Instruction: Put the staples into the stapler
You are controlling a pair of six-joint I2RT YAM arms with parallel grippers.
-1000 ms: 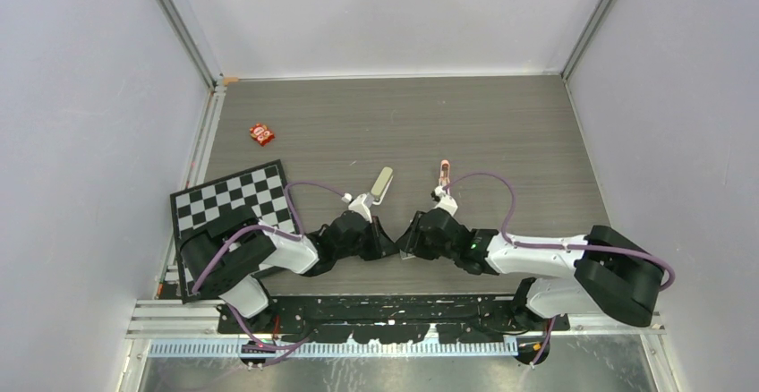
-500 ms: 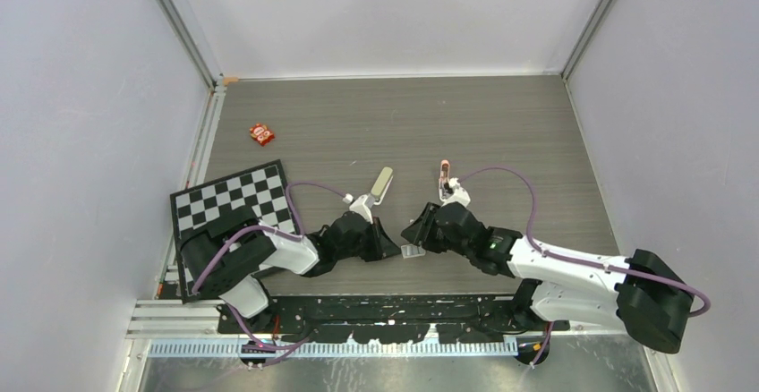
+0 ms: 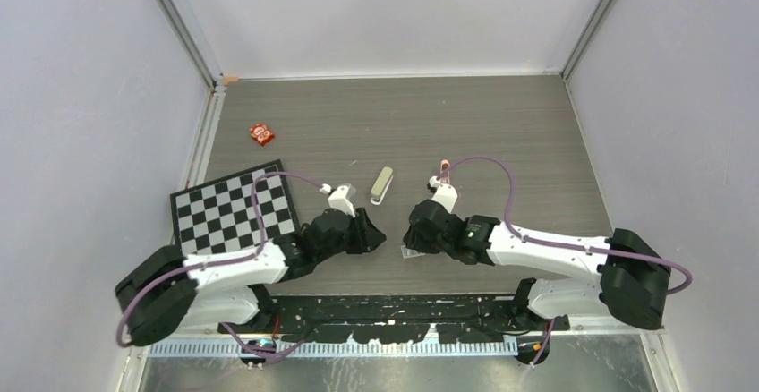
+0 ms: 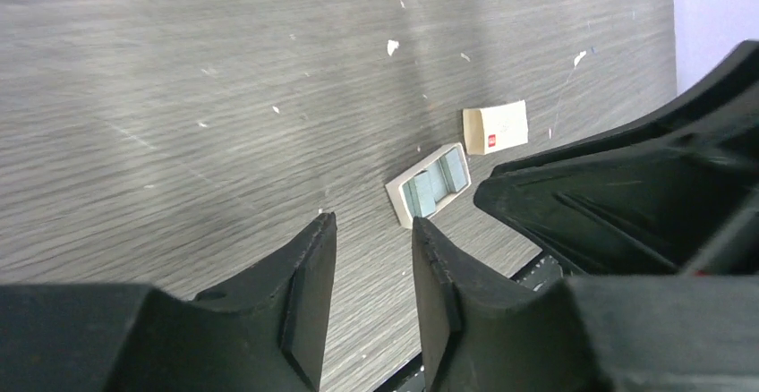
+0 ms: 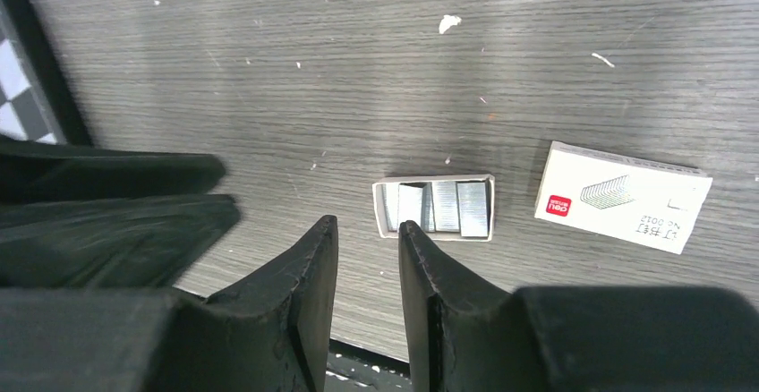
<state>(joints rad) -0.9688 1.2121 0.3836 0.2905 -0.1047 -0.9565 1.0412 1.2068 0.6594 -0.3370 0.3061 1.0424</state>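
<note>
The pale stapler (image 3: 382, 185) lies loose at the centre of the overhead frame, gripped by neither arm. The staples (image 5: 447, 207) sit lower in that frame in an open cardboard tray (image 5: 378, 206), with a printed sleeve (image 5: 624, 197) just to its right. The left gripper (image 4: 371, 231) and the right gripper (image 5: 367, 231) hang low on either side of the tray, each with jaws narrowly parted and empty. Farther out are a pink object (image 3: 442, 170) right of the stapler, a checkerboard (image 3: 234, 204) at left and a red packet (image 3: 261, 132) at upper left.
</note>
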